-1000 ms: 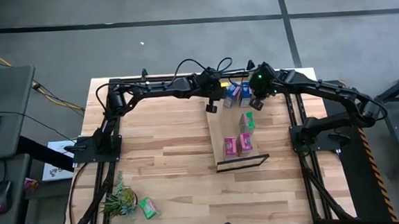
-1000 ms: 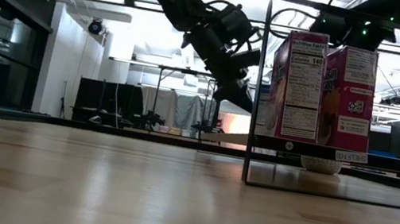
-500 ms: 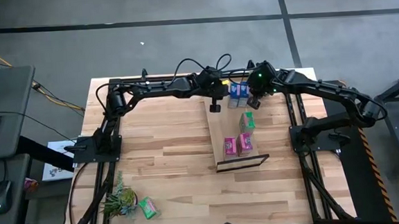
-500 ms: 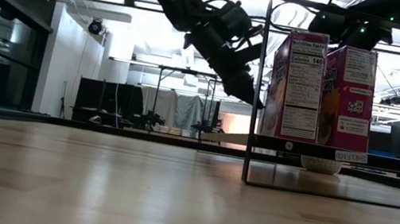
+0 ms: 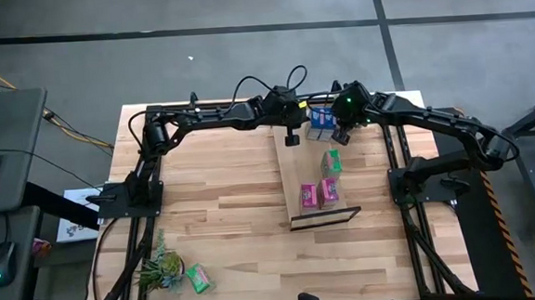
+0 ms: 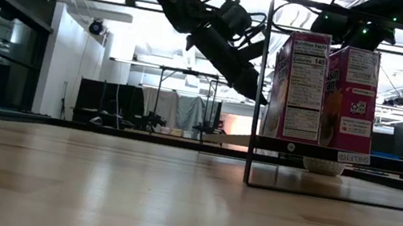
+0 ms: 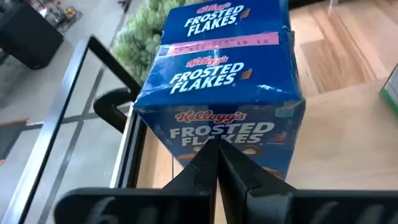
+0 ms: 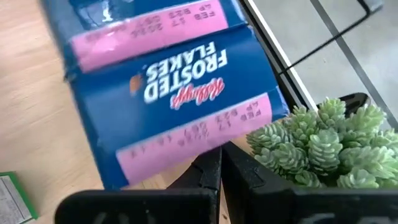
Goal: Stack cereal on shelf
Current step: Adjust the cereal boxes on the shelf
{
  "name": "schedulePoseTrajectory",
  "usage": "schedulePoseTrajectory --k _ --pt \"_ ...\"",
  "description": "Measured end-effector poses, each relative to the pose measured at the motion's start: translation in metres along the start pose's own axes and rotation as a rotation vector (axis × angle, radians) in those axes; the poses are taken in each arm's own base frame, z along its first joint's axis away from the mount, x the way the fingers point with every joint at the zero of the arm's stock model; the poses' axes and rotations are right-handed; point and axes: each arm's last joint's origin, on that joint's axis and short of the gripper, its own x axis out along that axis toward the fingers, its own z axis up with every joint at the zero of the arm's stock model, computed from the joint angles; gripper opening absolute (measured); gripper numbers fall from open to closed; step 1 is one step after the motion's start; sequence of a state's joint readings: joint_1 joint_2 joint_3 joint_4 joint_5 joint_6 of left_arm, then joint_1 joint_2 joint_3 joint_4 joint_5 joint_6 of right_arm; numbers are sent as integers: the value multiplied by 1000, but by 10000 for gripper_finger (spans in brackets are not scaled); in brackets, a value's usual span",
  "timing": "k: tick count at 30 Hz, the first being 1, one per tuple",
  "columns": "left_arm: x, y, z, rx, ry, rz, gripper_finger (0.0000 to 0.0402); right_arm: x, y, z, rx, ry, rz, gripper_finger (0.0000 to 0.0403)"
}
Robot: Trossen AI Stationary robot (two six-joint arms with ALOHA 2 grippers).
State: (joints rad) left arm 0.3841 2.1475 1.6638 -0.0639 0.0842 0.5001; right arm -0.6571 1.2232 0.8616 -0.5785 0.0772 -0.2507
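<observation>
left gripper (image 5: 291, 139) sits at the far end of the shelf (image 5: 297, 181), fingers pinched together w/ nothing between them. vs a sec ago it's slid toward the blue cereal boxes (image 5: 321, 120): in the high view it was lower and a bit further left, now its tip is just beside the near blue box. left wrist view shows the closed fingertips (image 7: 217, 163) right up against the front face of the blue box (image 7: 221, 93); contact or a hair short, can't tell. low view: the arm's tip has moved right and now goes behind the shelf's black wire frame (image 6: 260, 90), where before it hung clear of it.

right gripper (image 5: 339, 136) is on the other side of the blue boxes, also closed, empty. it's shifted only slightly since a sec ago. right wrist view: closed fingers (image 8: 221, 168) by the blue box (image 8: 168, 87), w/ a spiky green plant (image 8: 317, 140) just beside.

rest unchanged: two pink boxes (image 5: 317, 195) upright at the near end of the shelf, one green box (image 5: 331, 163) mid-shelf, 2nd green box (image 5: 198, 280) off the shelf on the table (image 5: 215, 200) next to another plant (image 5: 161, 266).
</observation>
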Motion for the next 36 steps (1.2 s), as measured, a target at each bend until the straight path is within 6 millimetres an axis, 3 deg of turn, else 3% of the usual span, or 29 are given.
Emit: schedulePoseTrajectory --k 8,22,36 --pt "-1 2 -1 -68 -9 -29 0 0 0 2 -65 -23 15 0" --pt "2 -23 4 -150 46 -40 0 0 -1 3 -103 -36 20 0" --pt "1 -12 -3 -141 91 13 0 0 -1 2 -59 -27 32 0"
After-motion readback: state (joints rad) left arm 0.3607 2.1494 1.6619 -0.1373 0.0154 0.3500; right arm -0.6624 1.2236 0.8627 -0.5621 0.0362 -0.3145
